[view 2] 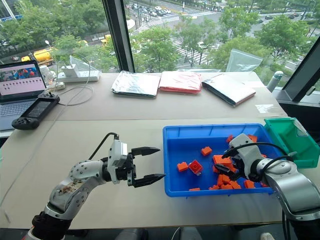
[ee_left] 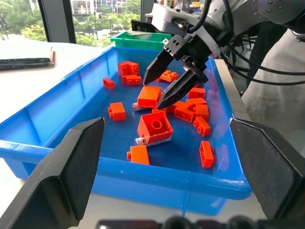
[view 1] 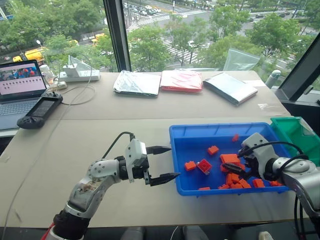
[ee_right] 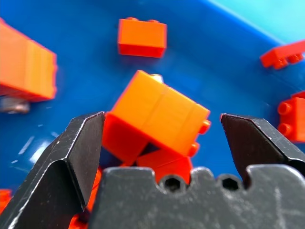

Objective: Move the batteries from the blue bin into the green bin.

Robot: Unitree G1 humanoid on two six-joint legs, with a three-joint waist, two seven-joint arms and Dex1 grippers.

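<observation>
From the head cameras, the left gripper [view 1: 162,163] hovers over the bare table just outside the blue bin [view 1: 181,134], its two black fingers spread apart with nothing between them and their tips aimed at the bin's near corner. The right gripper [view 1: 239,161] reaches down inside that bin among a heap of orange bricks [view 1: 231,177], its jaws apart and gripping nothing. The green bin [view 1: 288,131] sits just beyond the blue bin's far end, behind the right gripper. In the left wrist view, between that arm's wide-open fingers, the blue bin lies straight ahead, and two batteries [ee_left: 142,140] show as pale cylinder ends peeping from under bricks: one beneath a big square brick [ee_left: 155,128] nearest the jaws, another under a brick farther in, just beside the right gripper's open tips. In the right wrist view, a tilted orange brick [ee_right: 159,112] sits between the spread fingers, and a grey battery end [ee_right: 15,106] lies outside them, under another brick.
</observation>
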